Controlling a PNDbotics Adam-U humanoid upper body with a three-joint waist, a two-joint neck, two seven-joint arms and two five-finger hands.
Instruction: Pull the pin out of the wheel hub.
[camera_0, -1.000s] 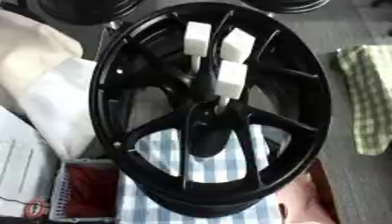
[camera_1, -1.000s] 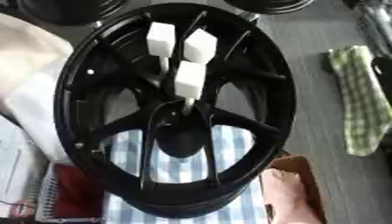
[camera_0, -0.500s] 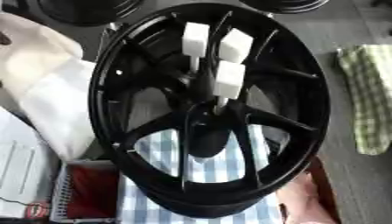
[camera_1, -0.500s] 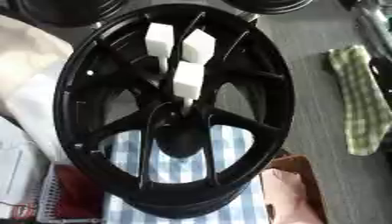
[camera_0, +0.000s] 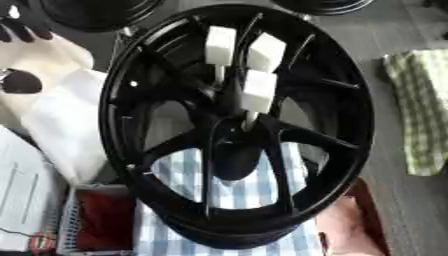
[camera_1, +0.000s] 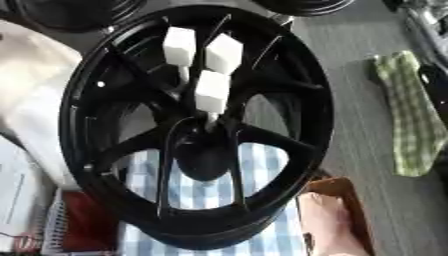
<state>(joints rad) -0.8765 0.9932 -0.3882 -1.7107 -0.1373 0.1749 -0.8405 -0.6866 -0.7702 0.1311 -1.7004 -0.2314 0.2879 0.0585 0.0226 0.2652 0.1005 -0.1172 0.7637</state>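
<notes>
A big black spoked wheel hub (camera_0: 157, 150) stands tilted in the middle of both views. Three pins with white block heads stick out near its centre: one at the upper left (camera_0: 219, 45), one at the upper right (camera_0: 266, 51), and a lower one (camera_0: 258, 90). The lower pin's thin shaft runs down into the hub's centre (camera_0: 248, 121). Dark fingers that look like my left hand (camera_0: 19, 29) show at the top left edge of the left eye view, well away from the pins. My right hand shows in no view.
Under the wheel lies a blue-and-white checked cloth (camera_1: 197, 192). A green checked cloth (camera_1: 404, 115) lies at the right. White wrapping (camera_0: 61, 115) fills the left, with a red basket (camera_0: 101, 225) below it. A brown box (camera_1: 337, 187) holds something pinkish. More black wheels (camera_0: 87, 10) stand behind.
Dark fingers have come into the top left corner of the left eye view. The wheel and its three pins have not moved.
</notes>
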